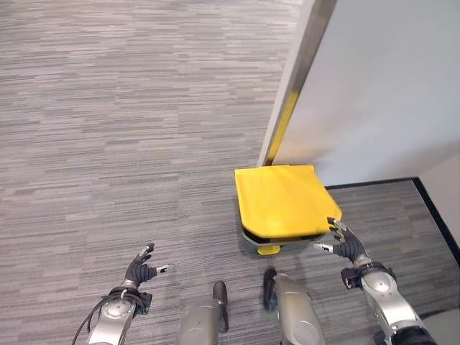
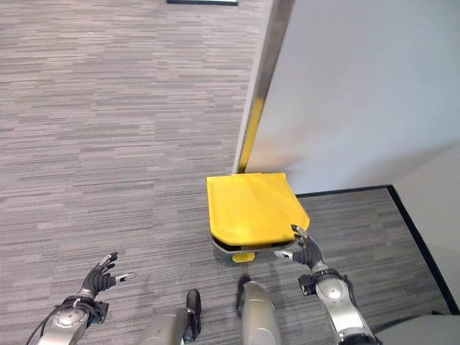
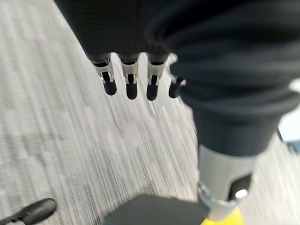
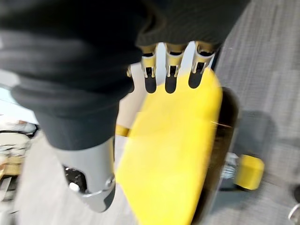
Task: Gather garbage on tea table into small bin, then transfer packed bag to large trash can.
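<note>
The large trash can has a yellow lid [image 1: 284, 200], which is partly open, and a yellow foot pedal [image 1: 269, 249] at its front. It stands on grey carpet against a wall. My right hand [image 1: 345, 244] is open at the lid's front right corner, its fingers [image 4: 171, 75] straight over the yellow lid [image 4: 173, 154]; I cannot tell if they touch it. My left hand [image 1: 140, 272] is open above bare carpet to the can's left, fingers [image 3: 129, 79] spread and holding nothing.
A white wall panel [image 1: 388, 86] with a metal edge strip [image 1: 298, 79] rises right behind the can. A black baseboard [image 1: 431, 208] runs along the right side. Grey carpet [image 1: 108, 129] stretches to the left and ahead.
</note>
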Available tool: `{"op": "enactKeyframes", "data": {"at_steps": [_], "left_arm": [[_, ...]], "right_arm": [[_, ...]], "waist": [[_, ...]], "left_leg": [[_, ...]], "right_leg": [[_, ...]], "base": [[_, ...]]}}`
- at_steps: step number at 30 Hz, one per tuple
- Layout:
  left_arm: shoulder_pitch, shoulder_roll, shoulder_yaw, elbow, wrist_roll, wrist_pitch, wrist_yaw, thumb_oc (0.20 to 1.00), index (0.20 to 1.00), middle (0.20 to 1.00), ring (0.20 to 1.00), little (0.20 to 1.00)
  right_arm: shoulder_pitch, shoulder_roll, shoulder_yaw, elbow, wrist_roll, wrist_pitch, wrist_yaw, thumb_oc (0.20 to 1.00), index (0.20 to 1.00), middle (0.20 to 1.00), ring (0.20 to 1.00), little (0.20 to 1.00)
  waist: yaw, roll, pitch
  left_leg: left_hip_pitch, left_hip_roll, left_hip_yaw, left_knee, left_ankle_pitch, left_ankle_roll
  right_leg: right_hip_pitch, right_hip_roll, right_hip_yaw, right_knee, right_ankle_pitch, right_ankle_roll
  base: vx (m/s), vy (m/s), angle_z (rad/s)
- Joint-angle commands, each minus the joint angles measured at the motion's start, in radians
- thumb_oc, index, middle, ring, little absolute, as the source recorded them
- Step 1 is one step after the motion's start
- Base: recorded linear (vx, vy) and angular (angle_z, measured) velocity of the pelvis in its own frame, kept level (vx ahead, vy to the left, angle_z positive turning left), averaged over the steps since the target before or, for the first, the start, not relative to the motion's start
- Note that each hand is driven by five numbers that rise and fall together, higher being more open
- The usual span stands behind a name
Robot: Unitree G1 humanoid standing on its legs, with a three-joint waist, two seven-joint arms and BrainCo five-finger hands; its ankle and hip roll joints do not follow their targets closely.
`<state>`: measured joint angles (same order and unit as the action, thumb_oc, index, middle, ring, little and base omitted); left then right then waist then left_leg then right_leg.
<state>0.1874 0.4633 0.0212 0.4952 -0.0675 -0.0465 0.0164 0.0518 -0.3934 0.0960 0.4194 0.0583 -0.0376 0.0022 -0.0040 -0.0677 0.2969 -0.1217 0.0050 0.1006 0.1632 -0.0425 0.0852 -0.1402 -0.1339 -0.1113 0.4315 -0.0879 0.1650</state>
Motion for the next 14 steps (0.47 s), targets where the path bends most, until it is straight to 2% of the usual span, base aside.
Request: {"op": "enactKeyframes", "data": {"at_steps": [1,7,14], "left_arm": [[-0.027,0.019,-0.012,-0.058,-0.013,-0.031,-0.012,1.0,1.0,1.0,1.0,1.0],[0.003,-0.007,0.007,-0.038,-0.018,-0.032,-0.01,1.0,1.0,1.0,1.0,1.0],[0.006,-0.034,0.008,-0.011,-0.025,-0.03,-0.004,1.0,1.0,1.0,1.0,1.0]], "right_arm": [[-0.024,0.002,-0.025,0.007,-0.005,-0.023,-0.003,1.0,1.0,1.0,1.0,1.0],[0.007,-0.005,-0.046,0.047,0.02,-0.015,-0.008,1.0,1.0,1.0,1.0,1.0],[0.035,-0.017,-0.083,0.069,0.034,-0.012,-0.028,1.0,1.0,1.0,1.0,1.0]], "waist": [[-0.004,-0.019,-0.056],[-0.008,-0.031,-0.099],[-0.022,-0.028,-0.136]], "left_leg": [[0.085,-0.057,0.006,-0.038,-0.11,-0.042],[0.104,-0.045,0.035,-0.078,-0.094,-0.065],[0.137,-0.036,0.038,-0.127,-0.068,-0.084]], "right_leg": [[-0.052,0.019,0.009,-0.088,0.074,-0.018],[0.046,0.051,0.001,-0.307,0.069,-0.027],[0.108,0.066,0.013,-0.402,0.078,-0.036]], "base": [[0.06,-0.099,-0.11],[0.07,-0.076,-0.1],[0.07,-0.056,-0.09]]}}
